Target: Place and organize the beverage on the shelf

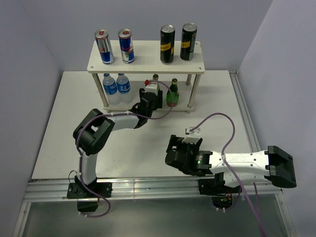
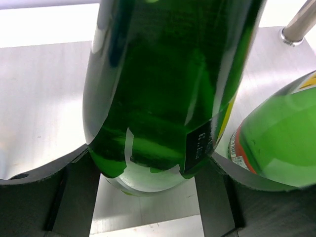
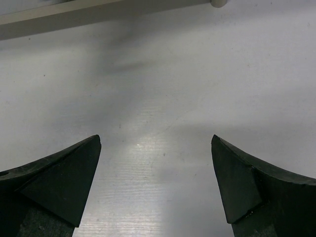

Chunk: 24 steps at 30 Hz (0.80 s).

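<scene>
The shelf (image 1: 143, 63) stands at the back of the table. On its top board stand two silver-and-blue cans (image 1: 103, 47) (image 1: 126, 46) and two black cans (image 1: 167, 44) (image 1: 188, 42). My left gripper (image 1: 150, 100) reaches into the lower tier and is shut on a green glass bottle (image 1: 155, 79). In the left wrist view this bottle (image 2: 163, 89) fills the space between my fingers (image 2: 74, 197), its base at or just above the lower board (image 2: 44, 98). A second green bottle (image 1: 173, 94) (image 2: 281, 143) stands close to its right. My right gripper (image 1: 180, 148) (image 3: 155, 187) is open and empty over the table.
Two clear water bottles with blue labels (image 1: 110, 89) (image 1: 123, 88) stand on the lower tier at the left. A shelf leg (image 2: 301, 22) is just behind the second bottle. The white table (image 1: 64, 128) has raised edges and grey walls on three sides.
</scene>
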{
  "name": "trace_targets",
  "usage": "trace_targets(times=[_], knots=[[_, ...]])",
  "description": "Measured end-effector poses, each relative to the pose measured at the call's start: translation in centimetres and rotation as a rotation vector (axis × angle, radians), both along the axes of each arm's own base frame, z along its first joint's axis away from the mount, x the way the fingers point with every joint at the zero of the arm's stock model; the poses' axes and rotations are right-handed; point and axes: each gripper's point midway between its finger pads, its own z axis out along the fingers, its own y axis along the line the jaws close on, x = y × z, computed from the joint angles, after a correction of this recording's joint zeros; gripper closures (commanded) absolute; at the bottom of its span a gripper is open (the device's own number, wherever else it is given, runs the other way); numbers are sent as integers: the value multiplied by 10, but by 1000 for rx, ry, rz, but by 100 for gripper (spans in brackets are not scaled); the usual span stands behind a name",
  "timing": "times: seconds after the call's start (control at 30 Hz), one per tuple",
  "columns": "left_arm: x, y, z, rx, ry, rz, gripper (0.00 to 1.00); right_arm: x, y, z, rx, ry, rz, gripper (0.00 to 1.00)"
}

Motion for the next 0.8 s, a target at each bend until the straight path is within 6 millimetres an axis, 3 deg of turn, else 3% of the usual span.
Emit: trace_targets(times=[0.1,0.63,0.7,0.73,0.8], knots=[[2,-3,-10,-13,16,-8,100,0,-1,-2,-13,-2,-2,0],[-4,-23,-10,-90,34,-96,99,0,-2,-13,-57,7,-12,0],[-5,-23,-10,-93,31,-98,84,0,-2,-14,-60,8,-14,0],[-6,-23,-11,-94,27,-97,62,0,-2,-14,-61,9,-14,0],[-8,-24,-11,-93,21,-95,45,0,-2,-15,-62,9,-15,0]])
